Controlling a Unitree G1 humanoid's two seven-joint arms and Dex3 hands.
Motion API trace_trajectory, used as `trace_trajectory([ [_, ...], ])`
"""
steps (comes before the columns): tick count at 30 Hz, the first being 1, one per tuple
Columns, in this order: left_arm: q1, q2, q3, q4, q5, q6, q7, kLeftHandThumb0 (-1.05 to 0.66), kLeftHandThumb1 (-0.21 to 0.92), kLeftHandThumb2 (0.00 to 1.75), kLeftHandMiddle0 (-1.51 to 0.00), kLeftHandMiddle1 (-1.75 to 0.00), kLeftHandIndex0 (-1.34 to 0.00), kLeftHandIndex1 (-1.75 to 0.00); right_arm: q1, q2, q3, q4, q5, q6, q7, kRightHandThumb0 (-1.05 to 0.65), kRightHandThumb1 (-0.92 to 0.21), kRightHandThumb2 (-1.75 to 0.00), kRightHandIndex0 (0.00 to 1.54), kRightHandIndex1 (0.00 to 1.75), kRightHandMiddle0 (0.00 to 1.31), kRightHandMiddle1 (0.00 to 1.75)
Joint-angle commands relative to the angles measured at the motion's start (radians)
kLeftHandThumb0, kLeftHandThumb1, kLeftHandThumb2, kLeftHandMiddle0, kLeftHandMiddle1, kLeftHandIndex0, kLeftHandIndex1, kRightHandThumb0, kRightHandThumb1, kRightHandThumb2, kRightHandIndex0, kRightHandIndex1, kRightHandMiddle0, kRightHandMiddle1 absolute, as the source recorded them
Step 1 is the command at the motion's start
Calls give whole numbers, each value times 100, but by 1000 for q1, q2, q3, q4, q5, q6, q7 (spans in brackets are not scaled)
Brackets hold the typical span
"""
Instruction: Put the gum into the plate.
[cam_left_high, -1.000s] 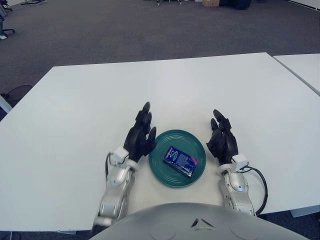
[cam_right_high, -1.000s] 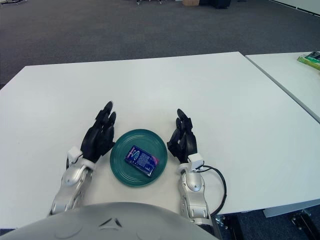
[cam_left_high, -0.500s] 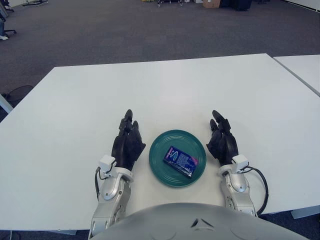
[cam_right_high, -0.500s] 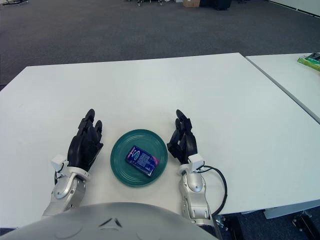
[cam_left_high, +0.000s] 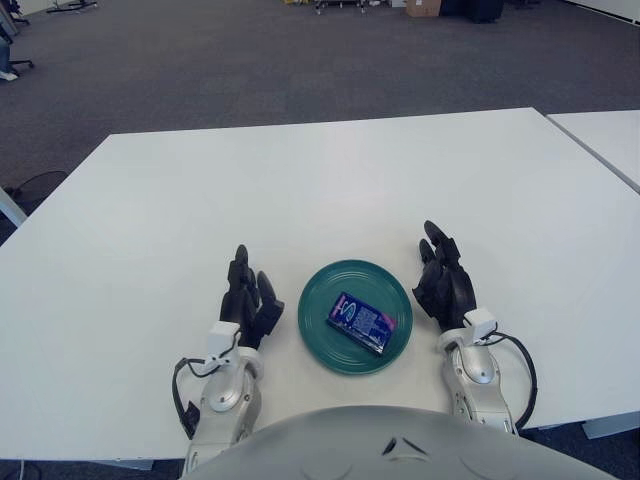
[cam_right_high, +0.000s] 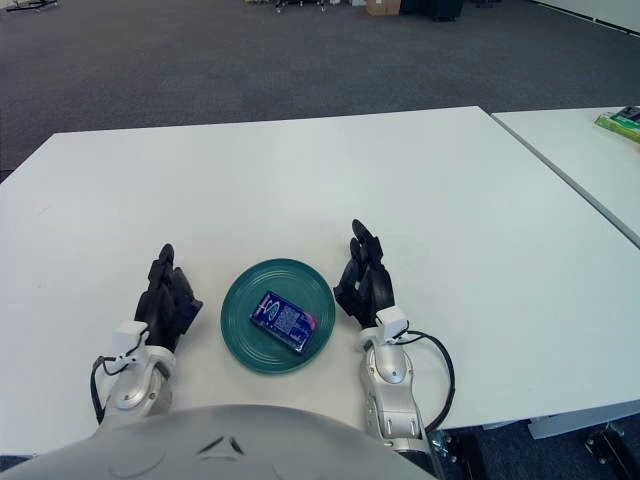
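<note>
1. Left eye view shows the gum, a dark blue pack with pale print, lying flat inside the green plate and turned at a slant, one end toward 10 o'clock and the other toward 4 o'clock.
2. That plate sits on the white table, near its front edge, between the two hands.
3. At 9 o'clock from the plate is the left hand, just beside the rim but apart from it; its dark fingers are extended, pointing toward 12 o'clock, loosely together and holding nothing.
4. At 3 o'clock from the plate is the right hand, near the rim without touching it; its fingers are also stretched out toward 12 o'clock, relaxed and empty.
5. A black cable loops out from the right wrist over the table.
6. A second white table stands off at 2 o'clock, with a green object on it, too small to identify.
</note>
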Motion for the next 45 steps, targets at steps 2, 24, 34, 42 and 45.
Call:
trace_trajectory([
  [2, 11, 27, 8, 92, 0, -33, -32, -97, 92, 103, 0, 0, -1, 0, 76, -9, 0, 67, 2, 135, 1, -66, -92, -101, 13, 0, 0, 30],
  [24, -76, 54, 83, 401, -66, -269, -140, -95, 92, 101, -11, -2, 0, -31, 56, -29, -6, 92, -11, 107, 9, -64, -92, -101, 11, 0, 0, 28],
  [34, -88, 41, 83, 435, -57, -293, -143, -96, 92, 101, -11, -1, 0, -32, 51, -39, -11, 102, -20, 88, 11, -63, -92, -101, 12, 0, 0, 27],
  [42, -89, 37, 81, 448, -62, -313, -157, -97, 92, 100, -11, -1, 0, -31, 48, -38, -18, 104, -10, 88, 21, -64, -92, -102, 11, 0, 0, 25],
  [45, -89, 35, 80, 452, -58, -322, -160, -97, 92, 100, -11, -1, 0, -31, 47, -39, -19, 103, -9, 88, 24, -64, -92, -102, 11, 0, 0, 25],
])
